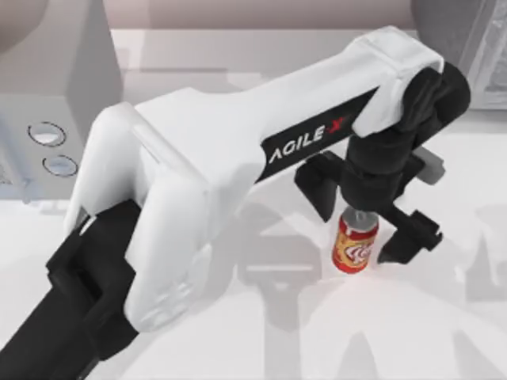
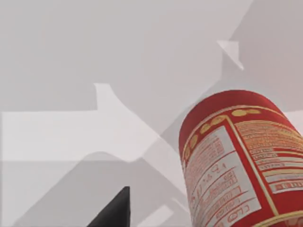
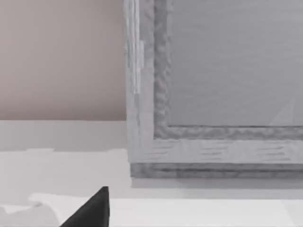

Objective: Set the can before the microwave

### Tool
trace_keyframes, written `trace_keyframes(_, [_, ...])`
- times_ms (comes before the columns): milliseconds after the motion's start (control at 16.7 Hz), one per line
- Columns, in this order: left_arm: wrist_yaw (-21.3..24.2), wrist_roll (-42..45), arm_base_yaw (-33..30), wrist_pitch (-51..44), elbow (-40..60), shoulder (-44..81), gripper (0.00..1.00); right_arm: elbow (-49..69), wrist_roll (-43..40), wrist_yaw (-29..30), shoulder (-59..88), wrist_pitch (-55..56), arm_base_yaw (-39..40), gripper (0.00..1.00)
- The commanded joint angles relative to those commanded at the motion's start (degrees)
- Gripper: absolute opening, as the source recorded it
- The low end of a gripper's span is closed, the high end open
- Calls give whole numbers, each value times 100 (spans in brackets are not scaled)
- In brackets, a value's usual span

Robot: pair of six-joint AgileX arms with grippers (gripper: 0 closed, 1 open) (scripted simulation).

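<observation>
The can [image 1: 354, 247], red with a yellow-orange band and silver top, stands upright on the white table right of centre. My left gripper [image 1: 358, 235] hangs over it, open, with one dark finger [image 1: 318, 188] on the can's far-left side and the other finger [image 1: 412, 237] on its right. The left wrist view shows the can's label [image 2: 236, 161] close up and one fingertip [image 2: 116, 210] apart from it. The microwave [image 1: 47, 87], light grey with two round dials [image 1: 46, 133], stands at the back left. My right gripper [image 3: 151, 223] is parked by the speckled box, open, with one fingertip [image 3: 92, 210] showing.
A darker speckled grey box [image 1: 467, 32] stands at the back right corner; its front [image 3: 213, 94] shows large in the right wrist view. My left arm's white body [image 1: 206, 182] stretches across the table's middle from the front left. Bare white table [image 1: 444, 332] lies front right.
</observation>
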Motion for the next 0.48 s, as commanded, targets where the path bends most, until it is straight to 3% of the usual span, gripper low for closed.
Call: trace_keyframes(480, [0, 0, 0, 0, 0, 0, 10, 0, 0, 0, 0, 0, 0, 100])
